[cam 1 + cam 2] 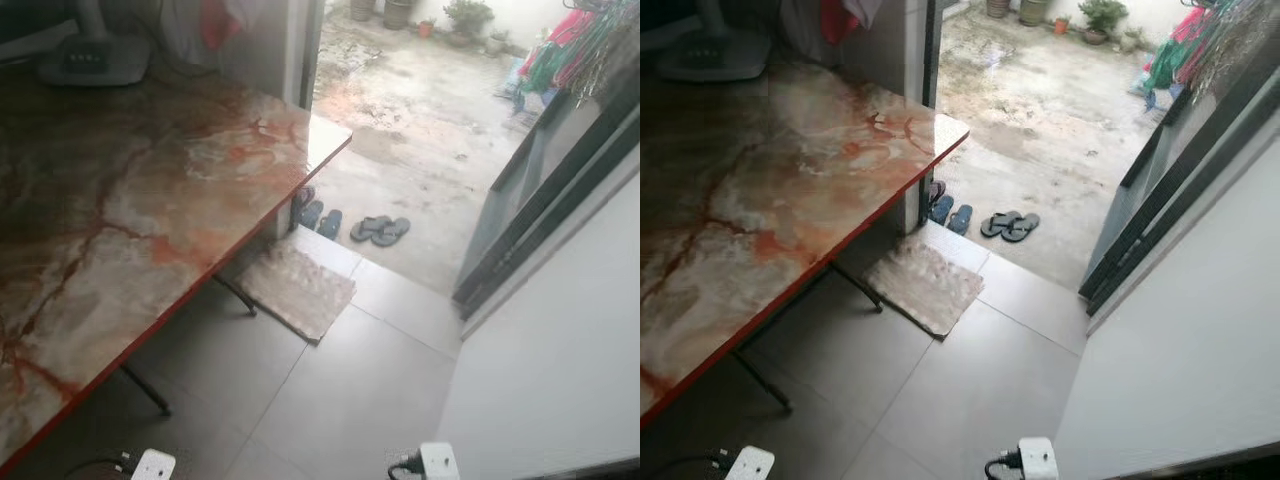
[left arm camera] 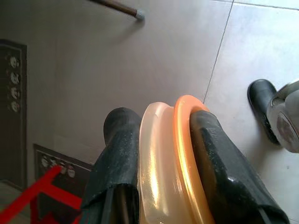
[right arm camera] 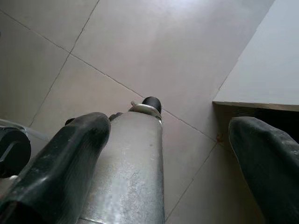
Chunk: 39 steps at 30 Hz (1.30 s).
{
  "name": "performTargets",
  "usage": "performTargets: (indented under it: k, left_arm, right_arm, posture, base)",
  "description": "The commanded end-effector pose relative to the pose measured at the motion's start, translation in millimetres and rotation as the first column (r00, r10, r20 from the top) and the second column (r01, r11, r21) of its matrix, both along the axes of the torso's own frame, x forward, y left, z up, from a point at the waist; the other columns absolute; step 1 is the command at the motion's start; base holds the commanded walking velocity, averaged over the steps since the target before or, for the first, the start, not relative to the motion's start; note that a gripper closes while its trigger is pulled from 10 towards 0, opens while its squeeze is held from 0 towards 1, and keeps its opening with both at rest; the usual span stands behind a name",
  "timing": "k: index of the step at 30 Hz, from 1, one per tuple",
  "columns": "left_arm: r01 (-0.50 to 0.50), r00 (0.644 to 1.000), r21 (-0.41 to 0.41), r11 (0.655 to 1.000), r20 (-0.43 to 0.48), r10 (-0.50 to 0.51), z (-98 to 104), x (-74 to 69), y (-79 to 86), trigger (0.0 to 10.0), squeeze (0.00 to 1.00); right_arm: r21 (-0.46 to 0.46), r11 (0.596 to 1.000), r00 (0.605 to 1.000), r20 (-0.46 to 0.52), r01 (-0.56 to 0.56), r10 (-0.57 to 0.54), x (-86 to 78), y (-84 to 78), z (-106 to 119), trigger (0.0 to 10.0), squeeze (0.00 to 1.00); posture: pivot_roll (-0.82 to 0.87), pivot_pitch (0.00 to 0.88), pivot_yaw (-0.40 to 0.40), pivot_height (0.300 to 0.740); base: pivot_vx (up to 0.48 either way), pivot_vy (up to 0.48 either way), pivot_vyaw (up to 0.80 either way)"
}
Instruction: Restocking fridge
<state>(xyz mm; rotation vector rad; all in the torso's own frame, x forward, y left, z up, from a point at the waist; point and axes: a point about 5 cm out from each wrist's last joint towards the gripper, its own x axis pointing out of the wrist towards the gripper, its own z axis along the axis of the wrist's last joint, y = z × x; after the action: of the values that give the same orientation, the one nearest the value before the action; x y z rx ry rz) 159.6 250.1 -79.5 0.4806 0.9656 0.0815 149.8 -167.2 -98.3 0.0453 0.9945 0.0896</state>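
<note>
My left gripper (image 2: 163,122) hangs low over the grey floor tiles, shut on a clear plastic container with an orange lid (image 2: 163,154). It is held edge-on between the two black fingers (image 2: 117,158). My right gripper (image 3: 173,126) also hangs low and stands open, nothing between its fingers; my own silver leg (image 3: 133,163) shows behind the gap. The white wrist ends of both arms peek in at the bottom of the left eye view, left (image 1: 152,465) and right (image 1: 437,460).
A marble-patterned table with a red edge (image 1: 120,200) fills the left. A doormat (image 1: 297,290) lies before an open doorway to a courtyard, with sandals (image 1: 380,229) outside. A white panel (image 1: 560,340) stands close on the right.
</note>
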Motion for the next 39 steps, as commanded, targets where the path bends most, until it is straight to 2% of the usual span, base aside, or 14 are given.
performTargets:
  k: [1,39]
  left_arm:
    - [-0.002,1.000,-0.024,1.000,-0.025,0.002,-5.3,-8.4,-6.1,10.0,0.00]
    - [0.021,0.999,-0.055,0.998,-0.024,-0.022,-7.0,-8.1,-13.7,10.0,0.00]
  right_arm:
    - [-0.011,1.000,1.000,-0.023,0.010,-0.011,-6.0,-4.6,-2.1,10.0,0.00]
    - [-0.011,1.000,1.000,-0.026,0.011,-0.012,-6.3,-4.9,-2.3,10.0,0.00]
  posture:
    - [0.13,0.139,-0.056,0.740]
    - [0.12,0.139,-0.056,0.740]
  base:
    - [0.000,0.000,-0.80]
    - [0.000,0.000,-0.80]
